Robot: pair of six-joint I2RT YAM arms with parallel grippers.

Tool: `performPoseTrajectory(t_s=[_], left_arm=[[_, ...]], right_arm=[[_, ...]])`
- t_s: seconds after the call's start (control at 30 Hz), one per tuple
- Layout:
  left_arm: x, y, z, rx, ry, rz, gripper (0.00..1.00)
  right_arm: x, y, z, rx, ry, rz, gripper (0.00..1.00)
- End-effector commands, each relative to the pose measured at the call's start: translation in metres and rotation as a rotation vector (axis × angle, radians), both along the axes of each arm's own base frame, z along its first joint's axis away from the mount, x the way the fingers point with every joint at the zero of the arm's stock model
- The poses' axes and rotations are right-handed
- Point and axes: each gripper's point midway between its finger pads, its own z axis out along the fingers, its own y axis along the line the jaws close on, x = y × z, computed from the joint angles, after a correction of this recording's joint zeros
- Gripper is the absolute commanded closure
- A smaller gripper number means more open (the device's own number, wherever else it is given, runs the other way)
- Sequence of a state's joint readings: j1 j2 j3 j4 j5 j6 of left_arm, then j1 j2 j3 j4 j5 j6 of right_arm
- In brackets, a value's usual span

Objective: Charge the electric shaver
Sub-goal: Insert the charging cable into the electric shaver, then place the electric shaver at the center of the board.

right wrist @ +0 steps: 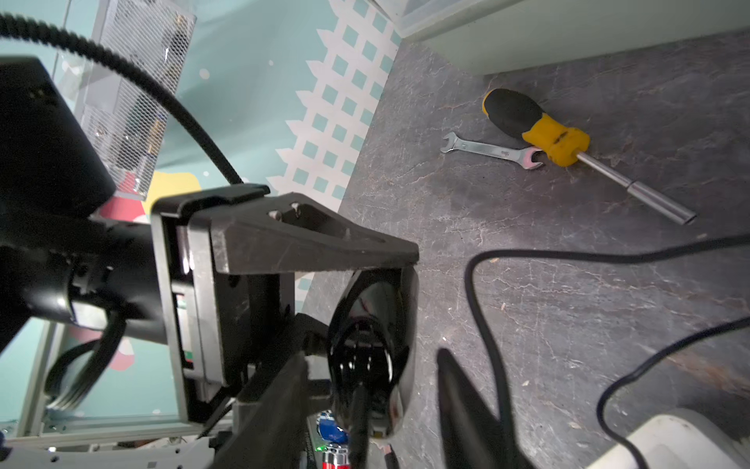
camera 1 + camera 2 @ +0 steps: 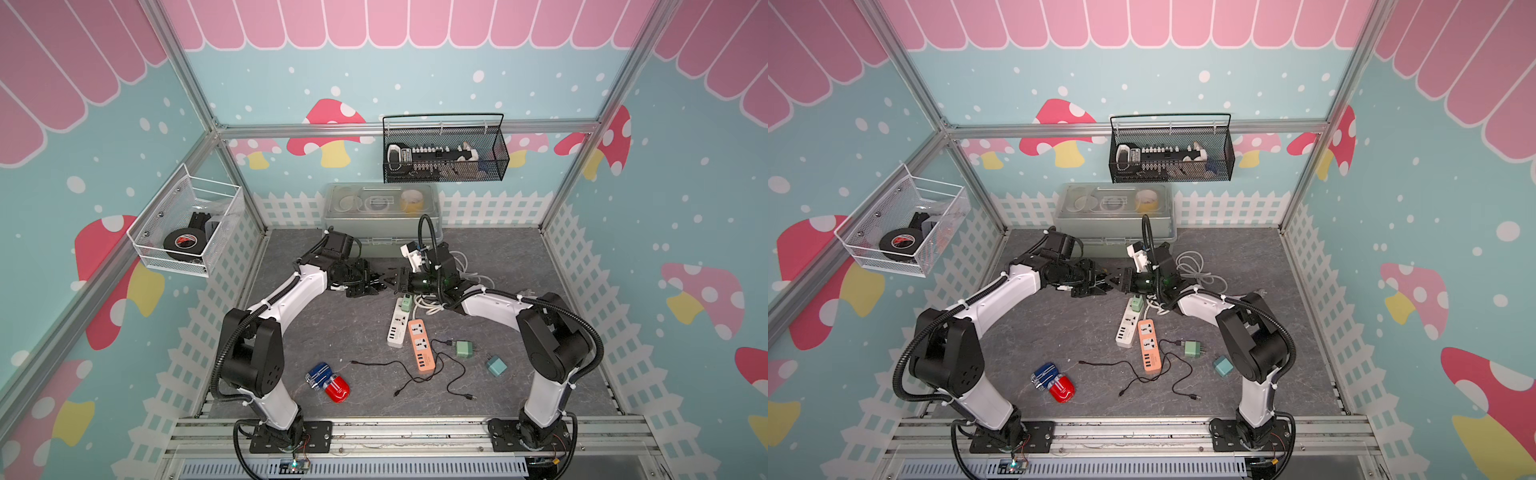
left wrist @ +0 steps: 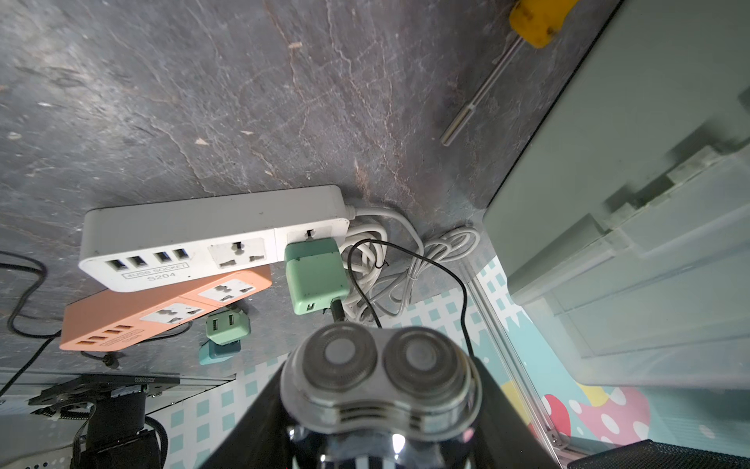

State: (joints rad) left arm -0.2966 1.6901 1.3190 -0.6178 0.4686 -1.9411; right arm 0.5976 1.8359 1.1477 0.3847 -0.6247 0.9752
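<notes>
Shaver (image 3: 377, 377) axis claw-to-claw, port end facing right claw (image 1: 371, 361), apart | left claw (image 2: 376, 283) clamped on it

bare floor (image 2: 332, 332) left, power strips (image 2: 397, 324) and cables (image 3: 367, 235) mid-table (box (image 2: 332, 216) behind)

A wrench (image 1: 491, 149) lies beside a yellow-handled screwdriver (image 1: 544, 136) near a grey box (image 1: 576, 34).

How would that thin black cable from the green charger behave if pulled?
Probably floppy: the thin black cable curves in loose loops. Likely light, being thin. A tug might pull its plug from the green cube charger in the white power strip.
</notes>
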Motion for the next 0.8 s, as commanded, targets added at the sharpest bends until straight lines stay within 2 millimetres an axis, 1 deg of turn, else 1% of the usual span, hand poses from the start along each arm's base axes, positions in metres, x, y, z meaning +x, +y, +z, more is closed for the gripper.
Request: performPoseTrajectory(t_s=[0.0,0.07,0.1,0.2,0.3,0.4,0.47,0.53,0.63,0.77], left_arm=[[0.013,0.009,0.014,-0.01,-0.056,0.035,1.0],[0.021,0.019,0.01,0.017,-0.064,0.062,1.0],[0.026,0.024,0.009,0.032,-0.07,0.075,1.0],[0.037,0.043,0.006,0.086,-0.074,0.097,1.0],[0.043,0.065,0.0,0.145,-0.071,0.115,1.0],[0.04,0.083,-0.009,0.211,-0.042,0.102,1.0],[0.035,0.094,-0.017,0.264,-0.017,0.084,1.0],[0.03,0.106,-0.027,0.326,0.005,0.066,1.0],[0.021,0.121,-0.042,0.408,0.043,0.042,1.0],[0.013,0.13,-0.069,0.468,0.098,0.017,1.0]], right_arm=[[-0.01,-0.002,0.018,0.024,0.055,-0.008,0.27],[-0.018,-0.007,0.023,0.032,0.097,-0.01,0.17],[-0.023,-0.009,0.029,0.038,0.109,-0.007,0.12],[-0.039,-0.018,0.032,-0.015,0.172,0.01,0.11],[-0.053,-0.024,0.042,-0.039,0.224,0.035,0.1],[-0.064,-0.031,0.063,-0.069,0.209,0.058,0.11],[-0.066,-0.04,0.079,-0.095,0.166,0.041,0.12],[-0.068,-0.05,0.089,-0.131,0.126,0.023,0.13],[-0.069,-0.063,0.098,-0.171,0.09,0.003,0.14],[-0.072,-0.077,0.099,-0.215,0.066,-0.023,0.14]])
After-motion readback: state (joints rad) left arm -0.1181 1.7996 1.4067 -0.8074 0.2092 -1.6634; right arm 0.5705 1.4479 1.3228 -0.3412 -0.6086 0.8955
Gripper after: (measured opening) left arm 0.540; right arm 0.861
